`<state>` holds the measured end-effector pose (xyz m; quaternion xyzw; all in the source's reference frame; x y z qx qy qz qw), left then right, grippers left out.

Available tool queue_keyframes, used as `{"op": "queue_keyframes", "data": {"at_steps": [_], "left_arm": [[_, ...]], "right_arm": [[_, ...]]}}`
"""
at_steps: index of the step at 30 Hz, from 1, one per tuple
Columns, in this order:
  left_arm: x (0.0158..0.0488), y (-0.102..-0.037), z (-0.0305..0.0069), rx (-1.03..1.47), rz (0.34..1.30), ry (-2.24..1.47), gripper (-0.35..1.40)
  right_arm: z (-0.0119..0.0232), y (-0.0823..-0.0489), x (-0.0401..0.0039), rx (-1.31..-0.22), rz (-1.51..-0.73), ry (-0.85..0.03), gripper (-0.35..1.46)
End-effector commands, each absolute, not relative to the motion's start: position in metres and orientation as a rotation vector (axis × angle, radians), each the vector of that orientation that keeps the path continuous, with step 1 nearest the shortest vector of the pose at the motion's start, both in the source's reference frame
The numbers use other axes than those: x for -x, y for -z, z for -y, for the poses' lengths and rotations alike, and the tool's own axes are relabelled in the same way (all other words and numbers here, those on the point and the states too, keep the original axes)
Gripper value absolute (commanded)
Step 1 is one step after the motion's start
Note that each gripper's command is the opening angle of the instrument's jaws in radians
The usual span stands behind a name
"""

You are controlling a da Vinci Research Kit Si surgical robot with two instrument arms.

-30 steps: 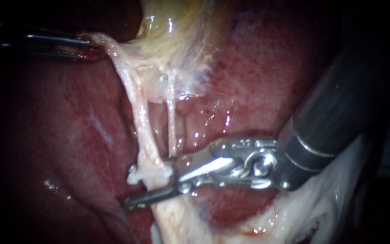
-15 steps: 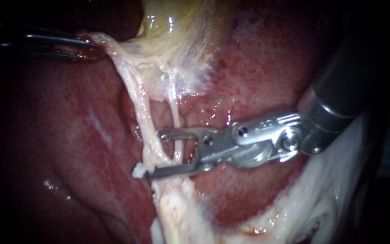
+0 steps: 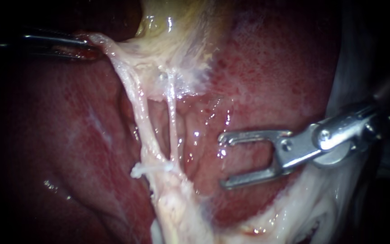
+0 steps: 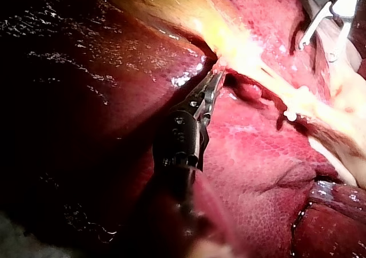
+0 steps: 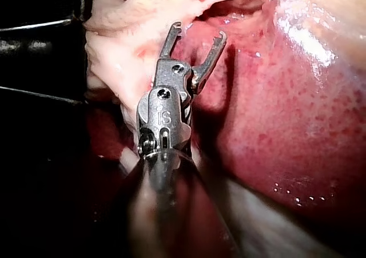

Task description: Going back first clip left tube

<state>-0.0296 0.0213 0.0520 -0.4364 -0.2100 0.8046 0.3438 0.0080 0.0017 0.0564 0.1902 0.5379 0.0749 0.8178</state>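
- The liver point(image 3: 276, 68), dark red and mottled, fills the scene from left to right, with wet glints on its surface.
- The gallbladder point(image 3: 172, 27), yellowish and glossy, lies at the far middle.
- A pale membrane point(image 3: 123, 68) stretches taut from the gallbladder's near edge out to the far left.
- Whitish fatty tissue point(image 3: 312, 212) edges the liver at the near right.

Glistening red liver point(image 3: 271, 68), yellowish gallbladder point(image 3: 172, 31) upon it, two pale tubes point(image 3: 141, 122) stretched across.
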Motion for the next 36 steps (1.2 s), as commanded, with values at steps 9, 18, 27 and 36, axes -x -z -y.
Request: {"op": "queue_keyframes", "data": {"at_steps": [9,18,27,36], "left_arm": [[0.0300,-0.0523,-0.0211,1.133,0.542,-2.091,-0.35],[0.0324,-0.0552,-0.0196,1.141,0.541,-2.098,-0.35],[0.0337,-0.0575,-0.0191,1.153,0.549,-2.111,-0.35],[0.0339,-0.0574,-0.0190,1.156,0.556,-2.111,-0.35]], "right_arm": [[-0.0039,-0.0550,-0.0060,-0.377,-1.139,-0.178,0.50],[-0.0039,-0.0550,-0.0059,-0.377,-1.140,-0.177,0.50],[-0.0038,-0.0548,-0.0059,-0.377,-1.140,-0.177,0.50],[-0.0036,-0.0546,-0.0059,-0.377,-1.140,-0.177,0.50]]}}
